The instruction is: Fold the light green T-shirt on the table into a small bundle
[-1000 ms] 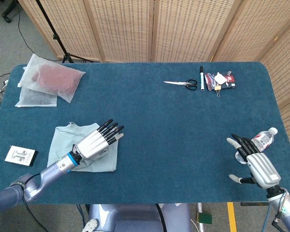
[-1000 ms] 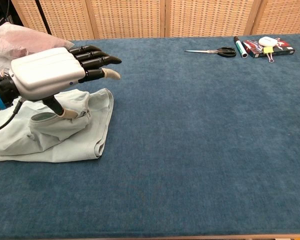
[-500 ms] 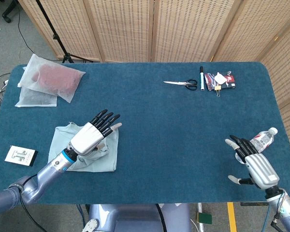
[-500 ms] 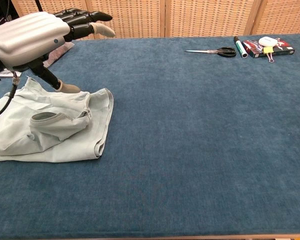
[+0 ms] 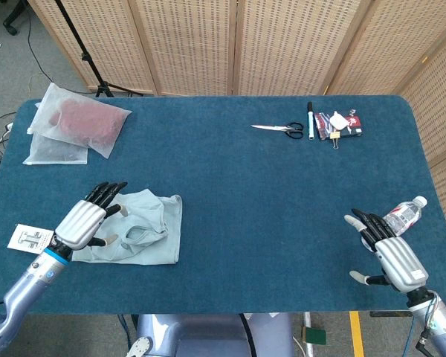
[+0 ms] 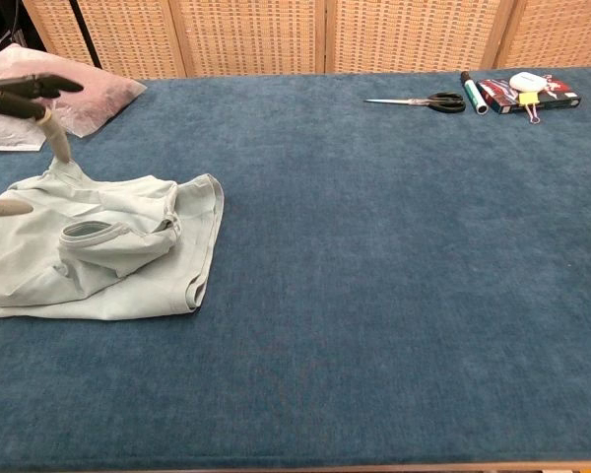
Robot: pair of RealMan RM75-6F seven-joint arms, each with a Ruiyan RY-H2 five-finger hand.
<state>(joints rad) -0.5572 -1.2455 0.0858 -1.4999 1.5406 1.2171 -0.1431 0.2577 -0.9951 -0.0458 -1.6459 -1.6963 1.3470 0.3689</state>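
The light green T-shirt [image 5: 143, 230] [image 6: 98, 256] lies folded in a rough rectangle at the table's front left, its collar showing on top. My left hand [image 5: 85, 222] hovers over the shirt's left edge with its fingers spread, holding nothing. In the chest view only the left hand's fingertips [image 6: 25, 94] show at the left border. My right hand [image 5: 390, 249] floats open near the table's front right corner, far from the shirt, and is absent from the chest view.
Two plastic bags [image 5: 78, 126] lie at the back left. Scissors [image 5: 281, 129], a pen and small stationery [image 5: 340, 123] sit at the back right. A water bottle [image 5: 401, 216] lies beside my right hand. A small card [image 5: 31, 239] rests at the front left edge.
My left hand has lifted off the shirt and drawn back to the left, clear of its folded top. The shirt stays as it was. The right hand has barely moved.
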